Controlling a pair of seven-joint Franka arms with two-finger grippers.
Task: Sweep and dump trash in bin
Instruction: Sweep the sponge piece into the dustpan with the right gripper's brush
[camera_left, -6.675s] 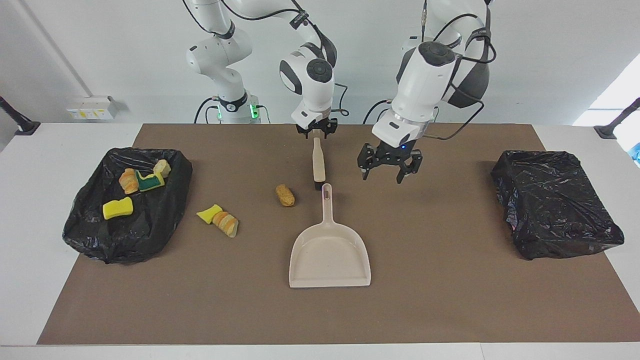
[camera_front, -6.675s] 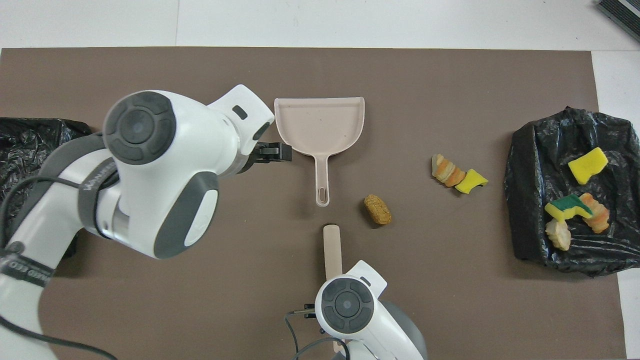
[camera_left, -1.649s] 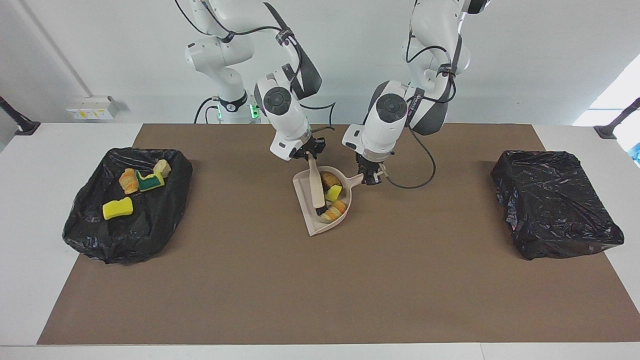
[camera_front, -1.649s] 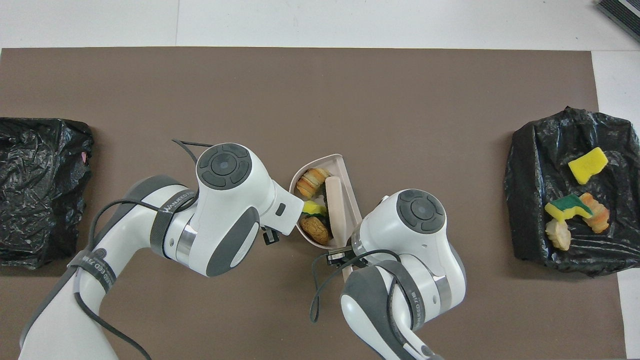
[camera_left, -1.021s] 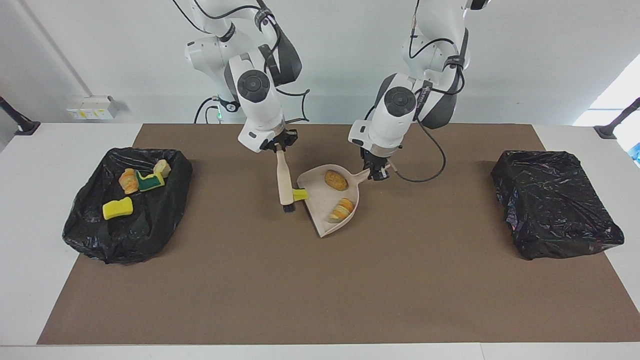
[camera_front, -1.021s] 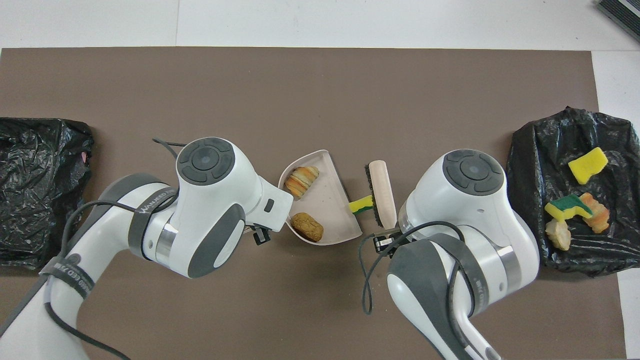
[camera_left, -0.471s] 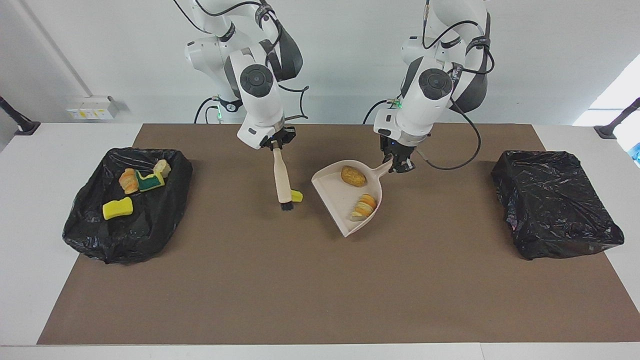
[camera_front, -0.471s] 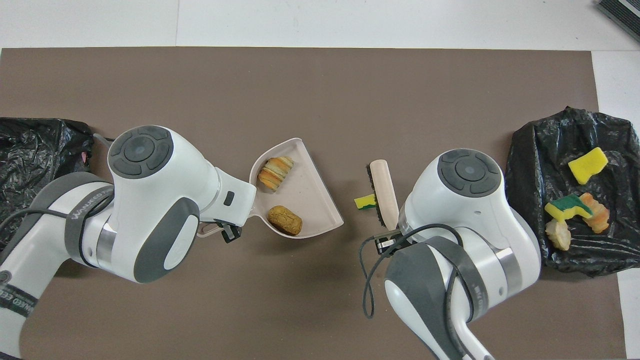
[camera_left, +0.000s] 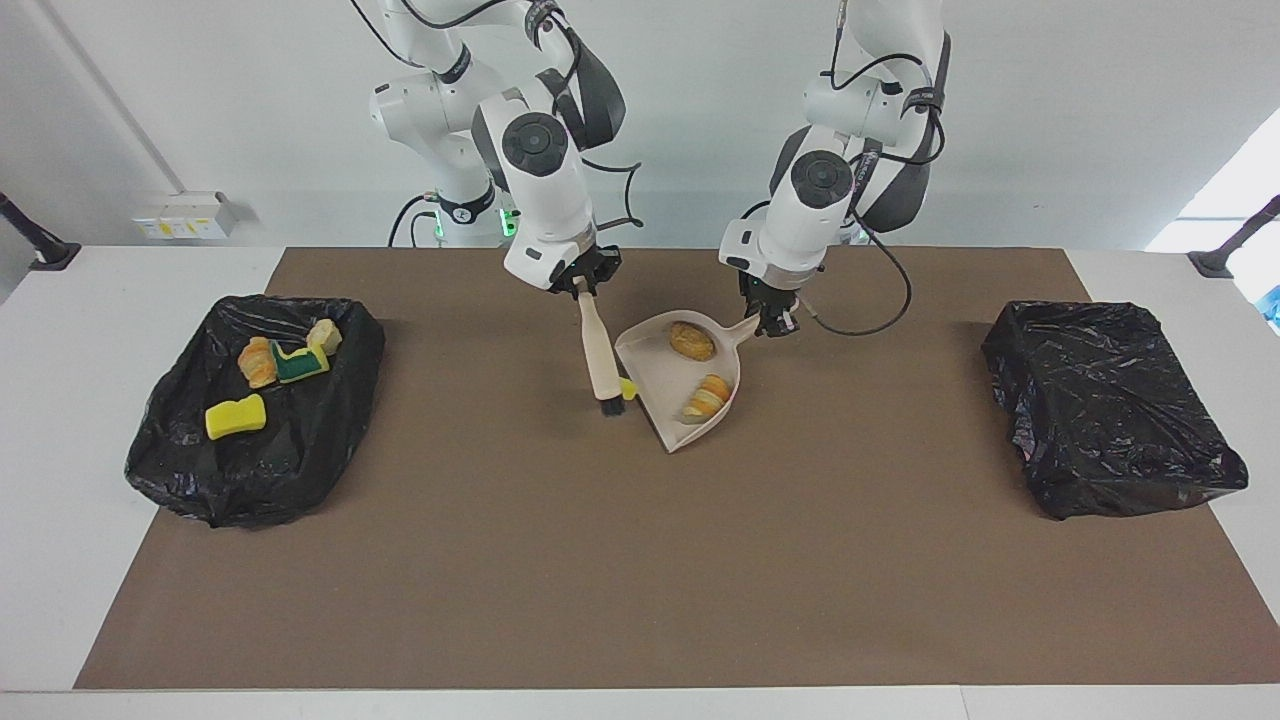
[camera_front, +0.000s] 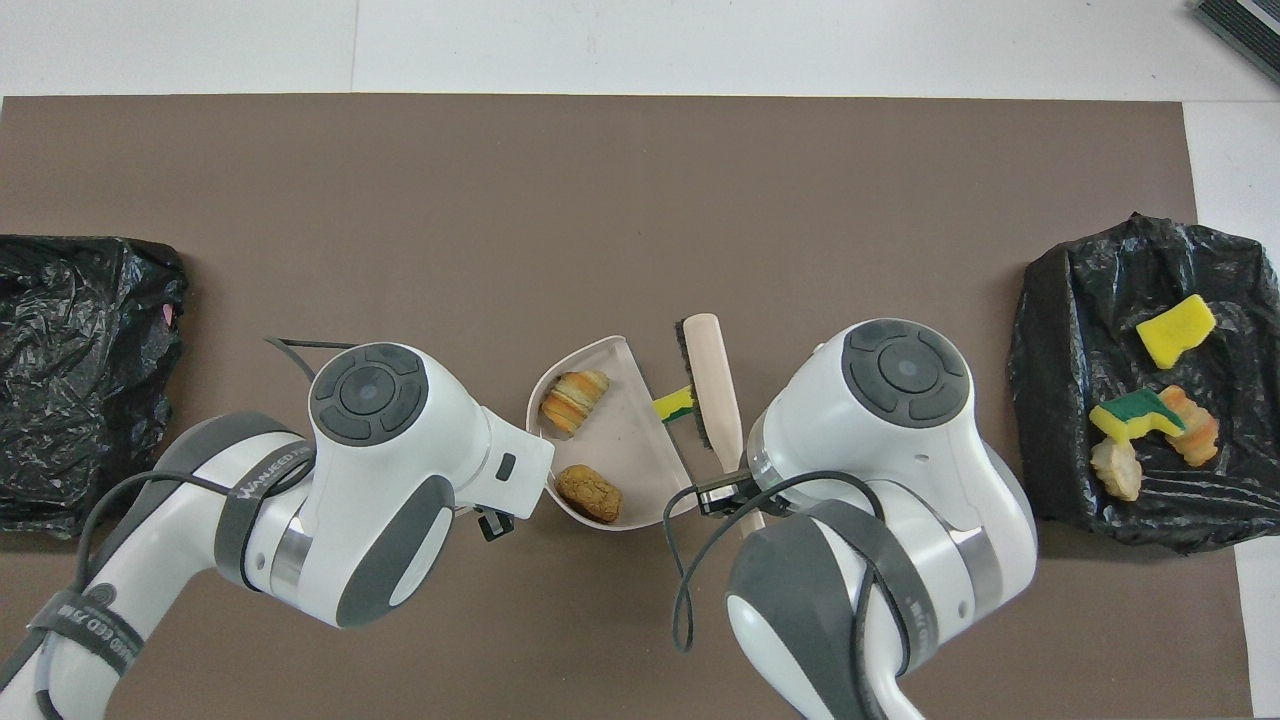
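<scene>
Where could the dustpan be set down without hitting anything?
Bare mat lies farther from the robots than the dustpan, and between it and the empty black bag. It is crowded at the dustpan's mouth, where the yellow sponge and brush sit.

A robotics lab — two white arms (camera_left: 540, 170) bolted at a white table (camera_left: 60, 330) with a brown mat (camera_left: 640, 560), bare white wall (camera_left: 1050, 120), cables and a wall socket (camera_left: 185, 215) — staged, not lived in.

Between the right gripper (camera_left: 585, 283) and the left gripper (camera_left: 772, 320), the brush (camera_left: 600, 358), a yellow sponge piece (camera_left: 627, 389) and the dustpan (camera_left: 668, 400) crowd the mat (camera_left: 640, 560). Outward from each gripper, bare mat runs to a black bag (camera_left: 1110, 405).
</scene>
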